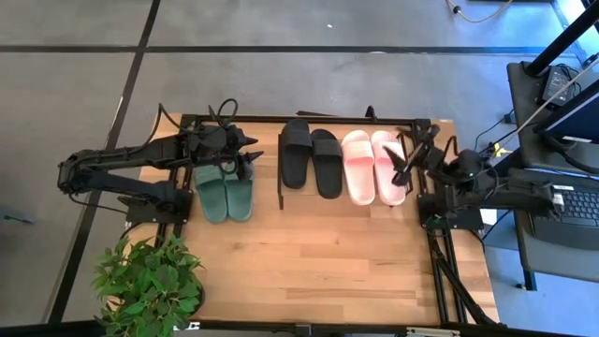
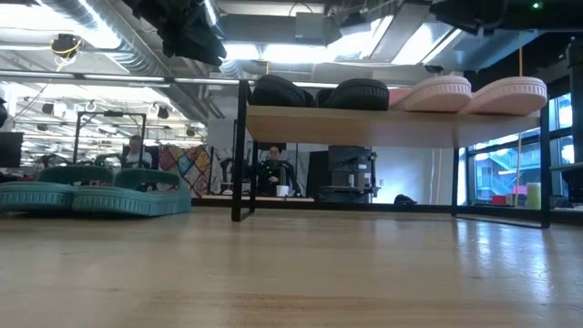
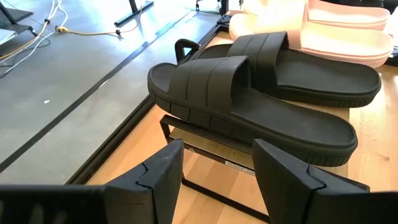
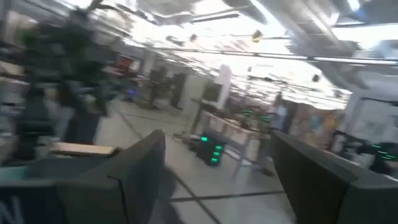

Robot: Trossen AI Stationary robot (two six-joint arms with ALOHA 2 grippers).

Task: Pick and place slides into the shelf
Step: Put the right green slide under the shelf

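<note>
The left gripper [image 3: 214, 180], fingers apart and empty, hovers above the green slides [image 1: 225, 190] at nine o'clock on the tabletop [image 1: 309, 253]. Black slides [image 1: 312, 162] and pink slides [image 1: 372, 165] sit on the shelf [image 1: 279, 173]. Next, probably: descend and grasp one green slide. The right gripper [image 1: 404, 161], fingers apart, moves at three o'clock.

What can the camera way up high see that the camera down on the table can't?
Only the high view shows the plant. Only the low view shows the room behind, with a person far off, and the gap under the shelf. Both show the green slides, still on the table, and the black slides and pink slides on the shelf.
</note>
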